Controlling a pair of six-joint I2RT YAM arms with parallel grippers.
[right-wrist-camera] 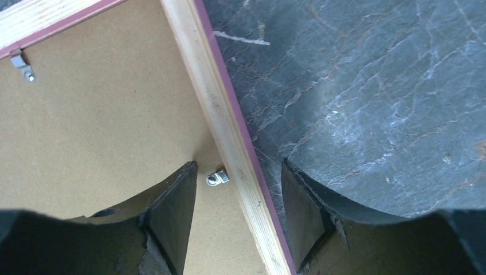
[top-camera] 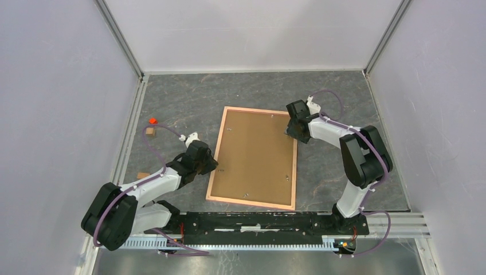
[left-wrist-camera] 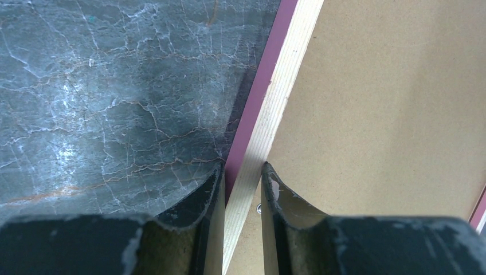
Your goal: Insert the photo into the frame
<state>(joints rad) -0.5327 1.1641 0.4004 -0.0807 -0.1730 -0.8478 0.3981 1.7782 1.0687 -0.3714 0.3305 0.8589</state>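
The frame lies face down in the middle of the table, its pale wooden back rails up. A brown backing board fills it. The photo is hidden. My left gripper sits on the frame's left rail, jaws closed against both sides of it. My right gripper straddles the right rail near the far corner. It is open, with gaps on both sides of the rail. A small metal tab lies on the board between its fingers.
A red block, a small wooden cube and a brown block lie at the table's left edge. Another metal clip sits on the frame's far rail. White walls enclose the dark marble tabletop.
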